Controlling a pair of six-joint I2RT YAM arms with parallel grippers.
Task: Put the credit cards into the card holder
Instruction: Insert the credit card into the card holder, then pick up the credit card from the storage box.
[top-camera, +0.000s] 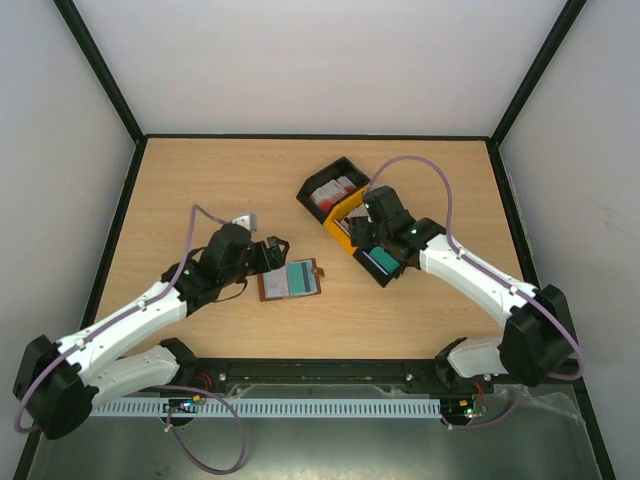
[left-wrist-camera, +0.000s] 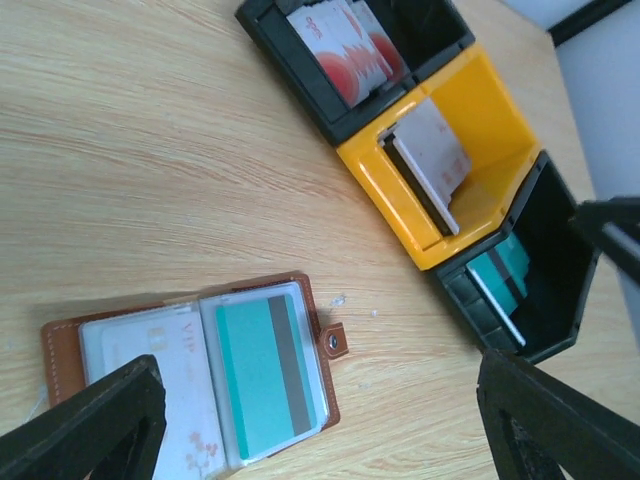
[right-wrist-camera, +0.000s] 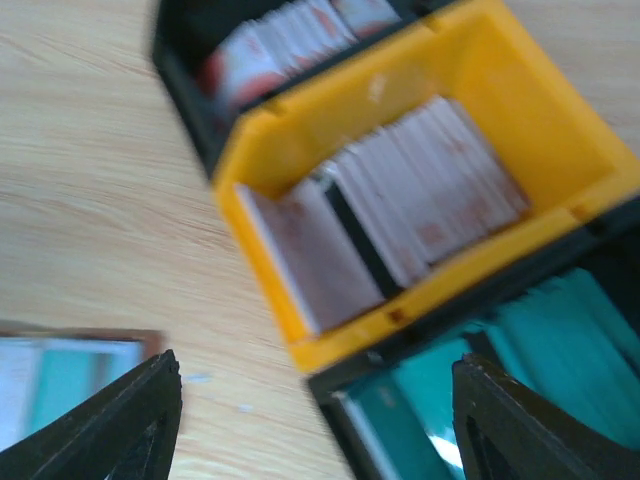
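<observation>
On the table (top-camera: 200, 180), the bin tray (top-camera: 341, 216) sits right of centre, under the right gripper (right-wrist-camera: 310, 420), which is wide open and empty. The card holder (top-camera: 291, 281) lies open, sleeves up (ready to load), by the left gripper (top-camera: 270, 252), also spread and empty. The credit cards (right-wrist-camera: 400, 220) stand edge-up, easy to pinch.

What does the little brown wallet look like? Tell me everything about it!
The card holder is a small brown wallet, leather by its look, with pale stitching round its edge. It lies open and flat on the wooden table. Inside are clear pockets: one holds a teal card with a grey stripe, the other a white card with faint print. A small tab with a metal snap sticks out beside the teal card. Nothing grips it.
</observation>
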